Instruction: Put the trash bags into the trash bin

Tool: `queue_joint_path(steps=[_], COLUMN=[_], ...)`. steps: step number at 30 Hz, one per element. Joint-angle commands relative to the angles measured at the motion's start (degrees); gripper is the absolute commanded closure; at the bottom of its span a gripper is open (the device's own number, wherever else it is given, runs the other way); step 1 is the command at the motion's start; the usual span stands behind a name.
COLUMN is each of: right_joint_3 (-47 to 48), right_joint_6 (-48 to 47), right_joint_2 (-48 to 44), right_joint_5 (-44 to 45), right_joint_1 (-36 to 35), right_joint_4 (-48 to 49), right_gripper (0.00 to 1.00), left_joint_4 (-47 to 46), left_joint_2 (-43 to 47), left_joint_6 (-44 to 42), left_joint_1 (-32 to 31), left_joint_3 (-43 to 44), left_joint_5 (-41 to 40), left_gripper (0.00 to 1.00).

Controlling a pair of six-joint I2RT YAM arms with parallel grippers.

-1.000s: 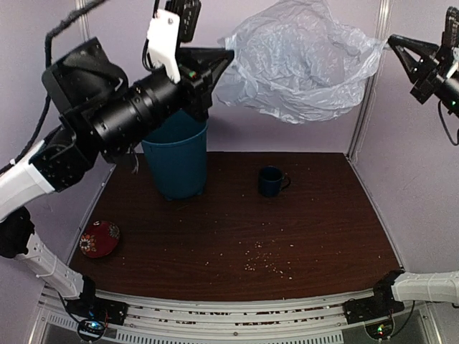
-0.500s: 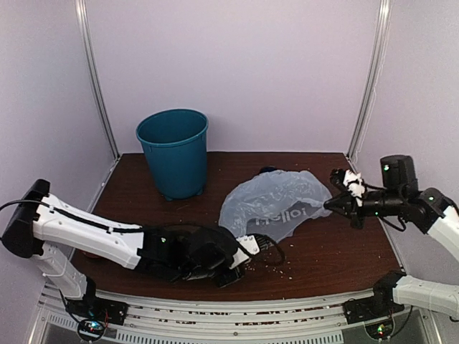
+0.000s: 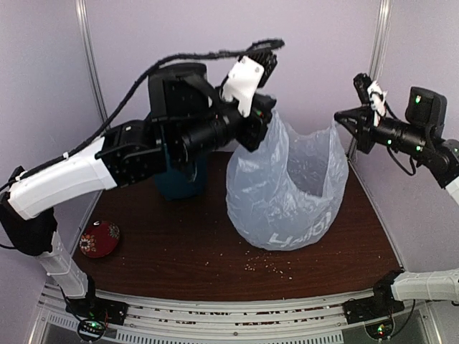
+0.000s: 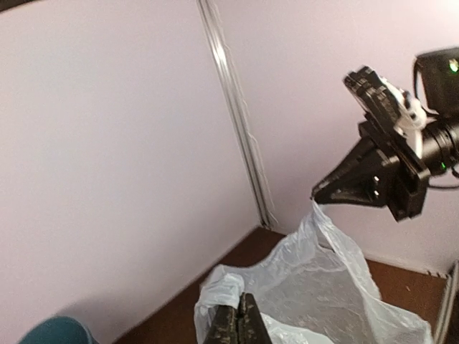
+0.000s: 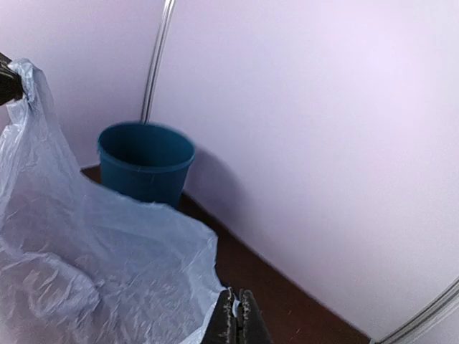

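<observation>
Trash bag [image 3: 287, 193], pale blue-grey and crinkly, hangs stretched open between the two hands, its mouth facing up and its white lettering low on the near side. The left hand [image 3: 267, 120] has its fingers pressed together on the left corner of the bag's rim. The right hand [image 3: 338, 116] is clamped the same way on the opposite corner. Both hands are raised well above the desk [image 3: 179, 244], and the bag sags below them with its bottom clear of the desk. The teal trash bin [image 3: 179, 185] stands below and to the left of the left hand, largely hidden behind that arm and apart from the bag. A red dish [image 3: 99, 238] lies far below the left hand, at the desk's near left. Crumbs [image 3: 269, 265] lie scattered just in front of the bag.
</observation>
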State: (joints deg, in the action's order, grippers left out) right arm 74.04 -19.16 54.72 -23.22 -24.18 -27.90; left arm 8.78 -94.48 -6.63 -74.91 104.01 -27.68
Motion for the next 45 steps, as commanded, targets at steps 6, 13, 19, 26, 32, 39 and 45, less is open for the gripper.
queue_joint_path(steps=[6, 13, 19, 26, 32, 39, 45], right_joint_3=[31.9, 27.0, -13.3, -32.7, -24.9, -16.7, 3.7], right_joint_6=[0.6, -3.0, -6.6, -16.6, -5.5, 9.9, 12.3], right_joint_2=[10.6, 3.2, -12.1, -20.6, -16.0, 0.0, 18.5], right_joint_5=[7.0, -3.2, -5.5, -9.7, -15.4, 6.8, 16.2], right_joint_1=[-0.1, 0.0, 0.0, 2.1, 2.2, 2.5, 4.8], right_joint_4=[9.0, -0.2, -2.7, -13.8, -4.6, 13.8, 16.8], right_gripper=[1.0, 1.0, 1.0, 1.0, 1.0, 1.0, 1.0], left_joint_4=[3.1, -1.6, -8.5, -1.9, -4.1, -1.1, 16.1], left_joint_2=[-12.4, 3.5, 11.7, 5.3, 7.1, -0.8, -23.8], left_joint_6=[-17.9, -16.5, -1.3, 12.1, 12.2, 24.6, 26.0], left_joint_1=[-0.3, -5.8, -6.1, -11.1, -10.0, 8.4, 19.7], left_joint_3=[37.1, 11.6, -34.0, -45.2, -42.1, -21.2, 22.2], left_joint_5=[-5.2, 4.0, 5.7, 11.8, 3.9, 13.5, 23.1], left_gripper=[1.0, 1.0, 1.0, 1.0, 1.0, 1.0, 1.0])
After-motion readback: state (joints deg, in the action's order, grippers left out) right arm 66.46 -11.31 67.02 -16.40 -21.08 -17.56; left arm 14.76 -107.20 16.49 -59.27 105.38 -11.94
